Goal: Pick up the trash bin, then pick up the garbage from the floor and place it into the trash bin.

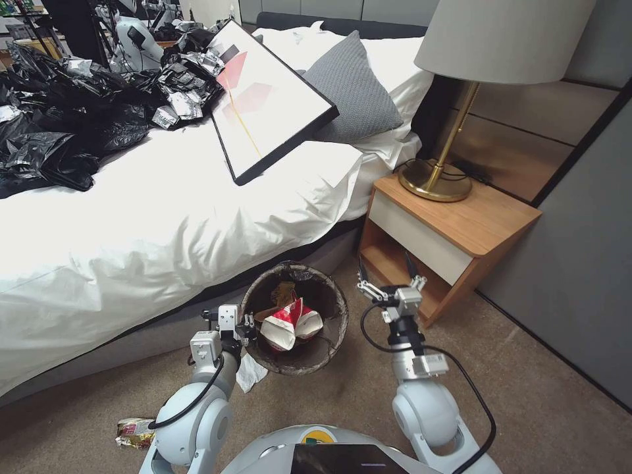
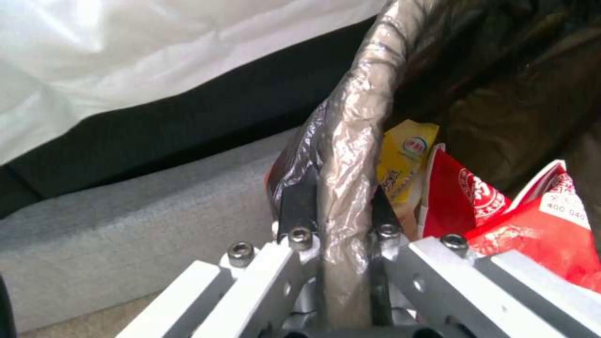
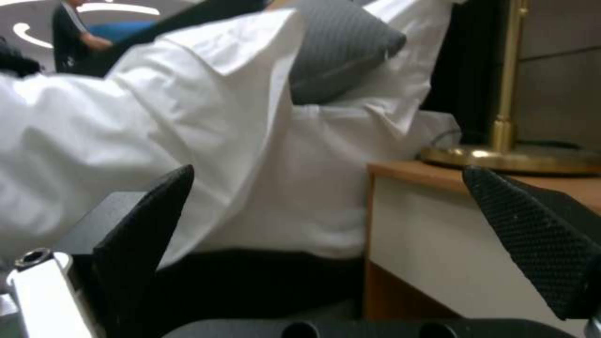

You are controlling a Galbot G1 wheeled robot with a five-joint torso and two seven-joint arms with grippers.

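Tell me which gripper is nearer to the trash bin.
The left. The left gripper is clamped on the bagged rim of the trash bin, on its side toward the robot's left. The right gripper hangs open beside the bin, apart from it, toward the nightstand.

Bed [image 1: 151,230]: white duvet, grey base, beside the nightstand.
Black plastic bags [image 1: 59,125]: heaped on the bed's far left.
Framed picture [image 1: 270,99]: tilted, leaning on the grey pillow [image 1: 352,92].
Nightstand [image 1: 454,230]: wood, white drawer front, open shelf below.
Lamp [image 1: 454,118]: brass base, pale shade, on the nightstand.
Floor [image 1: 526,408]: beige carpet.
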